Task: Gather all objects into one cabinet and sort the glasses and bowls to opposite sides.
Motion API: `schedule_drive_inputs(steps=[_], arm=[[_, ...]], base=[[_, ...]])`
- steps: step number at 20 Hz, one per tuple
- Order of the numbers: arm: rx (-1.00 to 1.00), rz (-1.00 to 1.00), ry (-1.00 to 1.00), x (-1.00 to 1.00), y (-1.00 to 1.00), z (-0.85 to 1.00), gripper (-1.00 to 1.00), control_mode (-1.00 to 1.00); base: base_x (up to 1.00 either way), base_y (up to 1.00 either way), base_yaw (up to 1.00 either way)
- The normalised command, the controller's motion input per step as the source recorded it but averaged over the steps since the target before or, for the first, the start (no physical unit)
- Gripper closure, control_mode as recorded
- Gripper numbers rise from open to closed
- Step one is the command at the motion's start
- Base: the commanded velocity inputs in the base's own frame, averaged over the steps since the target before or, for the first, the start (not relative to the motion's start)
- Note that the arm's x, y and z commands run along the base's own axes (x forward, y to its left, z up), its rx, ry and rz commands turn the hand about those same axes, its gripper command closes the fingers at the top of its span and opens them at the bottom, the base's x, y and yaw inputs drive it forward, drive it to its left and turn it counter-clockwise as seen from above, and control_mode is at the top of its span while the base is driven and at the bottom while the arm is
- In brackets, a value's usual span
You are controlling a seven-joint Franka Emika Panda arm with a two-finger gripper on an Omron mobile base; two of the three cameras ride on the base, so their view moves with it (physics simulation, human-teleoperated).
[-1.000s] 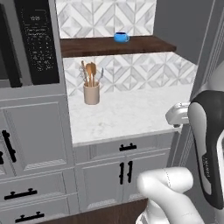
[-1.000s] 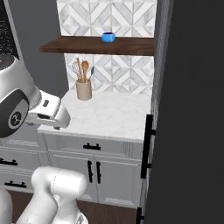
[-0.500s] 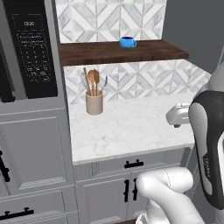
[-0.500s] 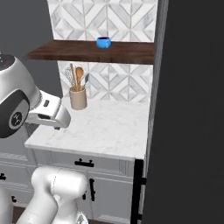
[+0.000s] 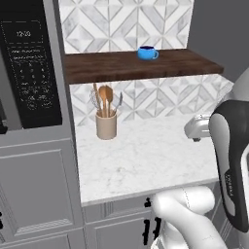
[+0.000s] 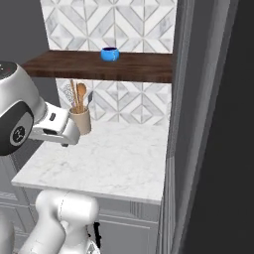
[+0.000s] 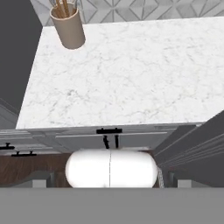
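I see the blue cup (image 5: 146,52) sitting upright on the dark wooden shelf (image 5: 185,65), right of the shelf's middle, with its handle pointing right. In the right base view the cup (image 6: 109,53) looks more central on the shelf (image 6: 144,69), and its handle is hard to make out from that side.

Below the shelf, the tan crock (image 5: 106,125) of wooden spoons stands on the white marble surface (image 5: 146,160), toward its far left, close to the patterned tile wall (image 5: 126,19). In the hand view the crock (image 7: 68,29) is cut off at the top edge, so I see only the lower ends of the spoons.

I cannot see the fingers, so I cannot tell whether they are open or closed. From the left base view I get just the pale end of the hand (image 5: 197,128) poking out from behind the dark forearm, above the right part of the surface.

The microwave (image 5: 29,73) on the far left is cut by the frame edge. A tall dark panel (image 6: 213,129) on the right blocks everything beyond it. Cabinet doors with black handles (image 7: 110,136) sit under the surface's near edge, partly hidden.
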Motion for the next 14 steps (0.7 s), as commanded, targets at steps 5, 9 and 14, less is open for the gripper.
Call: schedule_drive_inputs(steps=[5,9,14], arm=[[0.00,0.00,0.00,0.00,0.00,0.00,-1.00,1.00],[0.00,0.00,0.00,0.00,0.00,0.00,-1.00,1.00],[0.00,0.00,0.00,0.00,0.00,0.00,-1.00,1.00]], base=[[0.45,-0.02,-0.04],[0.34,0.00,-0.10],[0.31,0.00,-0.10]])
